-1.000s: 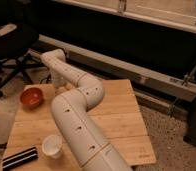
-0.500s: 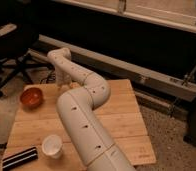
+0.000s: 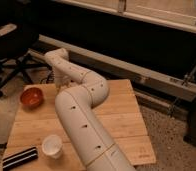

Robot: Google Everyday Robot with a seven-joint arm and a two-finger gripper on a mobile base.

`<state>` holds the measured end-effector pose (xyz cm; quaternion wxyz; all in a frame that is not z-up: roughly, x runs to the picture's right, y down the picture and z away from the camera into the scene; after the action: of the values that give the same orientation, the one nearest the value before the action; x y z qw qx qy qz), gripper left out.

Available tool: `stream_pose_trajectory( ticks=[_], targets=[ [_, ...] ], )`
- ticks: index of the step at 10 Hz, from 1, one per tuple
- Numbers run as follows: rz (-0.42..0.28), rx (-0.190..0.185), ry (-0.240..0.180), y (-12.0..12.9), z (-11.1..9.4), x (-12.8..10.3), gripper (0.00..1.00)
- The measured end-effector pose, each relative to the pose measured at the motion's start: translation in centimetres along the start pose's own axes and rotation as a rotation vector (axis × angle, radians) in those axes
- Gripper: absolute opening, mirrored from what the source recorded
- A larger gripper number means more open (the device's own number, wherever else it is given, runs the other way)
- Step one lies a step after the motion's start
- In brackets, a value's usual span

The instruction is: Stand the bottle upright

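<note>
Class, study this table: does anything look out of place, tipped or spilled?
Nothing is plainly spilled or tipped. The striped bar lies askew at the table's front-left corner. No bottle shows; the hand hangs low at the far-left edge.

You see a table [image 3: 123,117] of pale, matt wood with visible plank seams. The arm [image 3: 83,120] over it wears a smooth off-white shell, plastic by its look, with a soft sheen. Its gripper [image 3: 59,84] hangs over the table's far left. The orange bowl [image 3: 31,97] at left looks glossy. The near-left cup [image 3: 52,146] is matt white. The floor [image 3: 176,145] looks speckled and rough.
</note>
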<state>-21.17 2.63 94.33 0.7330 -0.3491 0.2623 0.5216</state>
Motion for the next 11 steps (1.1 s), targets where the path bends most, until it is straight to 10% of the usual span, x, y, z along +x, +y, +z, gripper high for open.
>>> stream_pose_trajectory(
  ticks=[11],
  targets=[
    [-0.013, 0.015, 0.044, 1.4, 2.2, 0.5, 0.65]
  ],
)
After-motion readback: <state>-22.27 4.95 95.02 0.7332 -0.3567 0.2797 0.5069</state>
